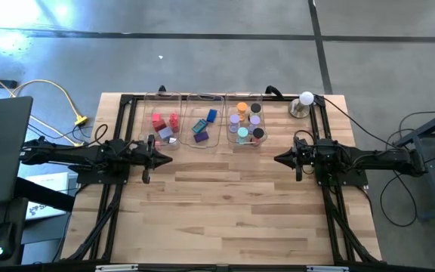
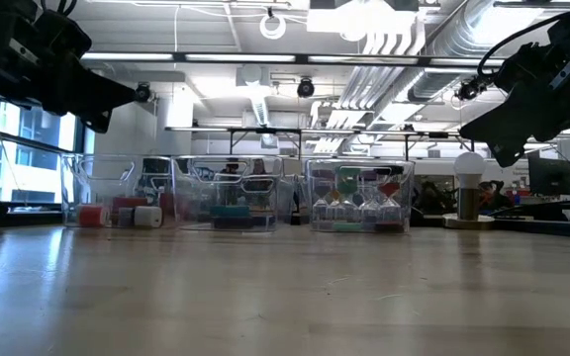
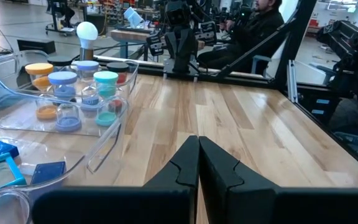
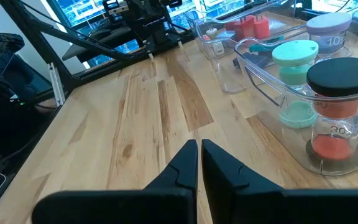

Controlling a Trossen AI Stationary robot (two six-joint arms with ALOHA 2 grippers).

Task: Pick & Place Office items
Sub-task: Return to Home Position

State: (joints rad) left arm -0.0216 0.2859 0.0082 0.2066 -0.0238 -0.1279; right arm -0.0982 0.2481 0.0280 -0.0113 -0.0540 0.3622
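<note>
The office items lie in three clear trays at the table's far middle. The left tray (image 1: 165, 121) holds red and pink blocks (image 1: 157, 119). The middle tray (image 1: 204, 121) holds blue, purple and teal blocks (image 1: 201, 127). The right tray (image 1: 248, 121) holds round pieces with orange, purple, teal and black tops (image 1: 242, 133); the wrist views show them as small sand timers (image 4: 294, 74) (image 3: 106, 93). My left gripper (image 1: 169, 157) (image 3: 199, 158) is shut and empty above the table, just near of the left tray. My right gripper (image 1: 279, 159) (image 4: 199, 163) is shut and empty, near and right of the right tray.
A white ball on a metal base (image 1: 305, 103) stands at the far right corner. A black frame (image 1: 119, 113) runs along the table's edges. Bare wood (image 1: 225, 211) spreads across the near half. A person sits beyond the table (image 3: 260, 25).
</note>
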